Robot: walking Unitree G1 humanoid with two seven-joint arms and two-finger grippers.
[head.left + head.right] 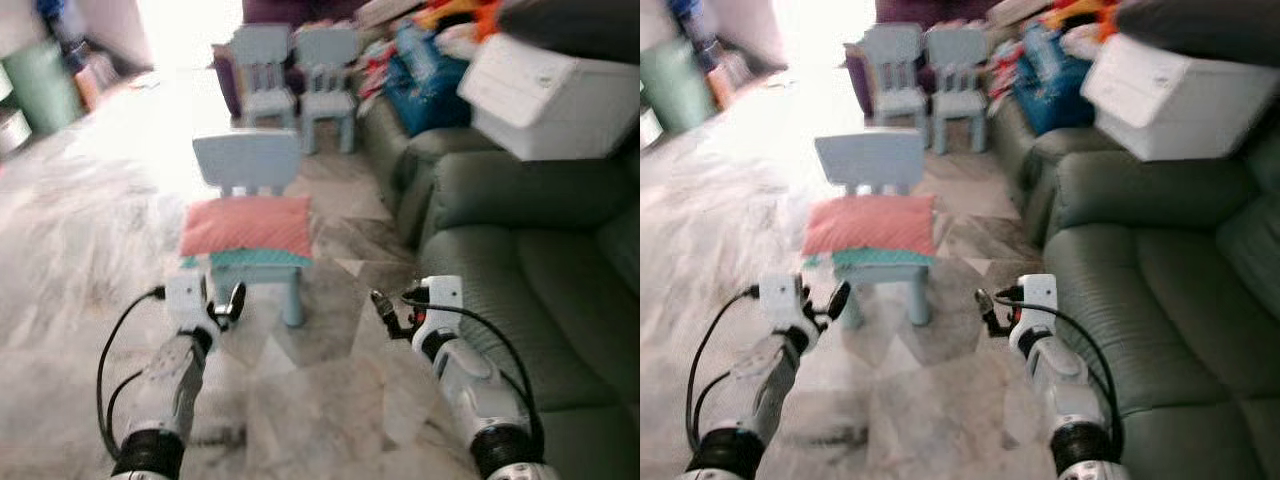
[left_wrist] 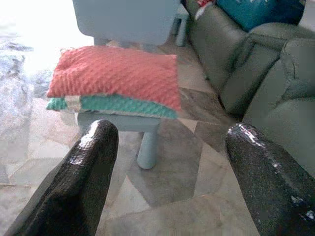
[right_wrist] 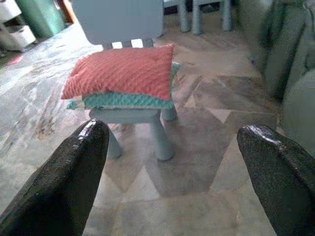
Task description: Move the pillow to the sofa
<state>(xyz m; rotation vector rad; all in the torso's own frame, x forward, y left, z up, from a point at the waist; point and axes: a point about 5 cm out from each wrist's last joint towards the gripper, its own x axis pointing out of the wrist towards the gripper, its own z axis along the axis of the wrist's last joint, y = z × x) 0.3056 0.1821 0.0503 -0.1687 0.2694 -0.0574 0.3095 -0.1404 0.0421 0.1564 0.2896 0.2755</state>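
- My left claw (image 1: pixel 226 305) and right claw (image 1: pixel 392 312) hang spread wide, empty, above the marble floor (image 1: pixel 300 400).
- The coral-and-teal quilted pillow (image 1: pixel 248 232) lies flat on the pale blue plastic chair (image 1: pixel 250 170), beside the grey-green sofa (image 1: pixel 520 260).

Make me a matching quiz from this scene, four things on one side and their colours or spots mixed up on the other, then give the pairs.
Things
1. pillow
2. sofa
3. white box
4. nearest chair

Descriptions
A. dark green, on the robot's right
B. pale blue, holds the pillow
C. pink on top, teal beneath
D. sits on the sofa's upper part

Pairs: 1-C, 2-A, 3-D, 4-B
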